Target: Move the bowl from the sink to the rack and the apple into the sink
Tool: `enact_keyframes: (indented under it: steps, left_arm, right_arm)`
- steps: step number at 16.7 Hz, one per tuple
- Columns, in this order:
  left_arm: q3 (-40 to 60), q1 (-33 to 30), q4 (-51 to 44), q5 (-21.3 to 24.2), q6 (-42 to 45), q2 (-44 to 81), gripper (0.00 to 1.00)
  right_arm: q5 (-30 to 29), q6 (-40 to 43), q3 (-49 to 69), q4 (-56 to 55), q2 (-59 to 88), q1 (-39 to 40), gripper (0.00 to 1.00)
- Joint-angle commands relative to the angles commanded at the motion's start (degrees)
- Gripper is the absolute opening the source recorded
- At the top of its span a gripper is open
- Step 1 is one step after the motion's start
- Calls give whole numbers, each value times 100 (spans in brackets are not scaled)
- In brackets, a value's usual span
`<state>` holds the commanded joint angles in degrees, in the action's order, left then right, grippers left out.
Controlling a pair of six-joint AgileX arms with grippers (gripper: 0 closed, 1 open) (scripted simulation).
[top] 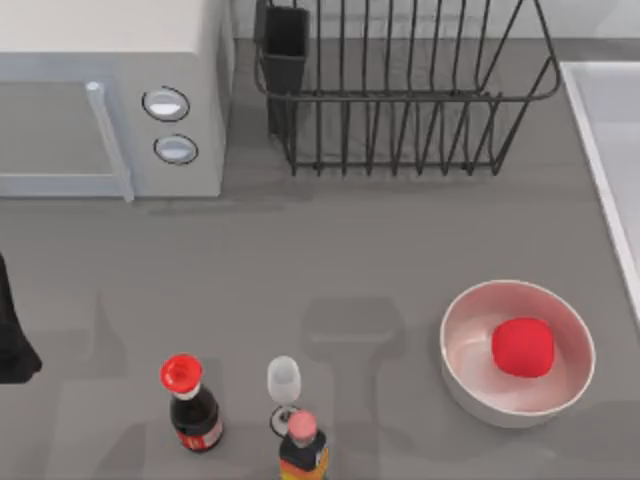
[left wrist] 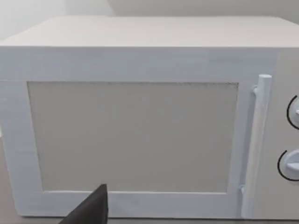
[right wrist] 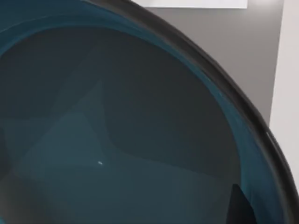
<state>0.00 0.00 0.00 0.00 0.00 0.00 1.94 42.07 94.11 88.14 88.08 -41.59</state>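
The teal-blue bowl point(right wrist: 117, 130) lies very close under the right wrist camera, its inside and dark rim taking up most of that view. A dark part of my right gripper point(right wrist: 240, 205) shows just inside the bowl's rim. The red apple point(top: 522, 347) rests in a larger white bowl point(top: 470, 385) at the front right of the table. The pale sink point(top: 612, 140) runs along the right edge. The black wire rack point(top: 400, 95) stands at the back middle with its dark cup point(top: 286, 45) at its left corner. My left arm point(top: 10, 340) stays at the far left edge.
A white microwave point(top: 100, 95) fills the back left, and my left gripper point(left wrist: 91, 210) faces its door point(left wrist: 133, 135). Two bottles point(top: 192, 405) point(top: 302, 450) and a small glass point(top: 284, 385) stand at the front, left of the white bowl.
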Motion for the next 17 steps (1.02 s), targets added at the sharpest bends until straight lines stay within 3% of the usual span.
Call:
enact_keyframes:
  steps: [4, 17]
  left_arm:
    - [0, 0, 0, 0, 0, 0, 100]
    - [0, 0, 0, 0, 0, 0, 100]
  right_arm:
    - [-697, -758, 119, -1144, 175, 1313, 0]
    - [-4053, -3714, 180, -7231, 714, 7451, 0]
